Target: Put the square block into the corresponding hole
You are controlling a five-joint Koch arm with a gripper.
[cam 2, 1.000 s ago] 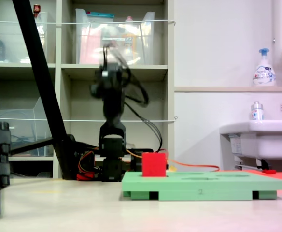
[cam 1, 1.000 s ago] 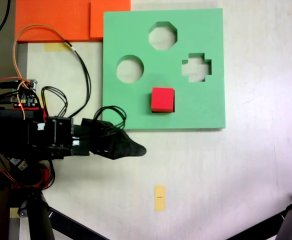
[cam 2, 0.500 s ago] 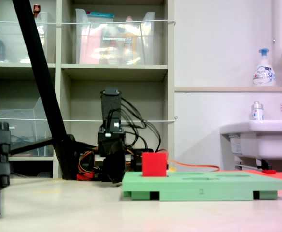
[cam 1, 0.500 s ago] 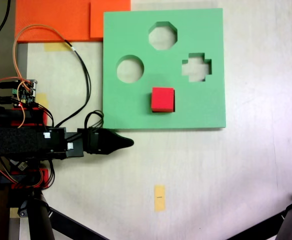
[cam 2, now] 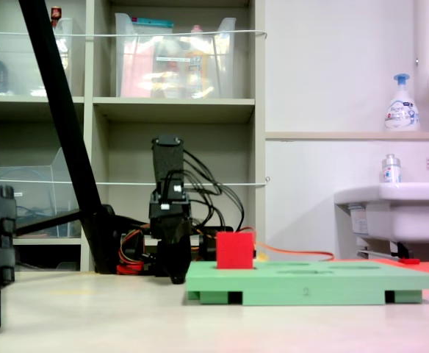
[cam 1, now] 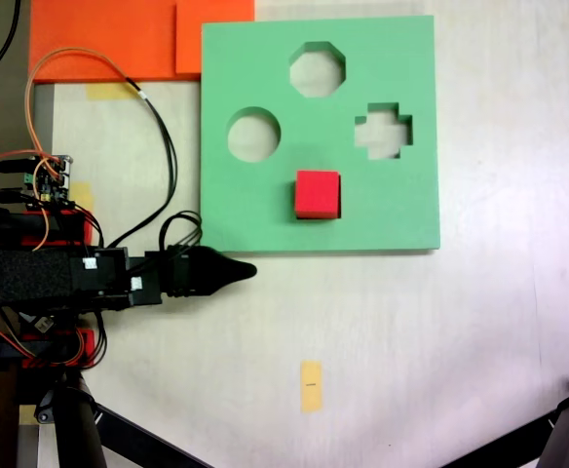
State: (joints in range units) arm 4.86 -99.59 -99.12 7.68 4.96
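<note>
Though seated in the corresponding hole (cam 1: 318, 213) of the green board (cam 1: 401, 210), the square block (cam 1: 318, 194) stands proud. Likely light, soft foam: best pinched across opposite upper faces, gently. Claw (cam 1: 228, 271) empty, apparently clenched, beside the board on the surface (cam 1: 411, 341).

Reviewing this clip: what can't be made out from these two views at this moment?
- Claw state: dark on dark in the first exterior view, and end-on and low in the second exterior view; open or shut cannot be told.
- Square hole: covered by the red block in both exterior views; how deep the block sits is unclear.
- Arm base: cut off by the first exterior view's left edge.
- Green board cutouts: seen edge-on in the second exterior view, shapes unreadable.
</note>
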